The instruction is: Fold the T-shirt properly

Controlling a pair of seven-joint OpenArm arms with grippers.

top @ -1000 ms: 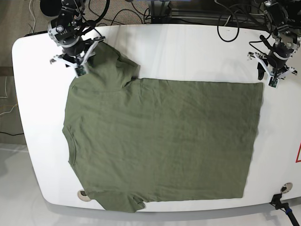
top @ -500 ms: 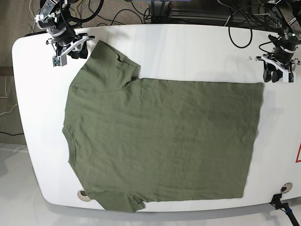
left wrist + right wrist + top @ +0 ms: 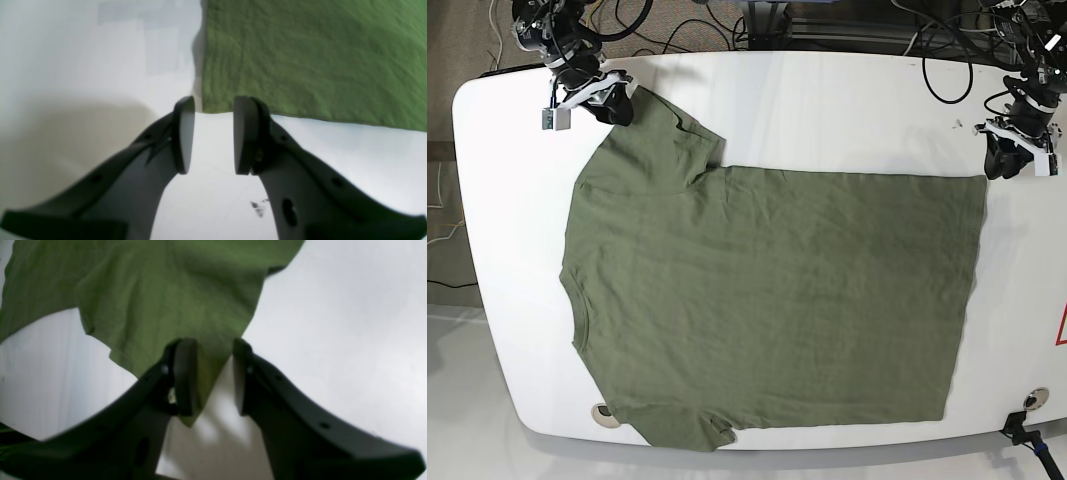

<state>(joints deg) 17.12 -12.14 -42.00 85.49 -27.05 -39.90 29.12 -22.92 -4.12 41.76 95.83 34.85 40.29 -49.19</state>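
Note:
The olive-green T-shirt [image 3: 767, 300] lies flat on the white table [image 3: 827, 110], collar at the left and hem at the right. My right gripper [image 3: 615, 107] is at the far left sleeve. In the right wrist view it is open [image 3: 211, 376], and the sleeve's pointed corner [image 3: 200, 386] lies between the jaws, low against the table. My left gripper [image 3: 1005, 164] is just beyond the hem's far corner. In the left wrist view it is open and empty [image 3: 213, 136], with the T-shirt's corner [image 3: 217, 100] right ahead of the gap.
Cables [image 3: 927, 50] and arm bases crowd the table's back edge. Two round holes [image 3: 603, 411] [image 3: 1035, 399] sit near the front edge. A black clamp [image 3: 1023, 430] sticks out at the front right corner. The near sleeve [image 3: 697, 432] reaches the front edge.
My right gripper has moved right, from beside the sleeve onto its corner. My left gripper has shifted slightly down toward the hem corner. The T-shirt has not moved.

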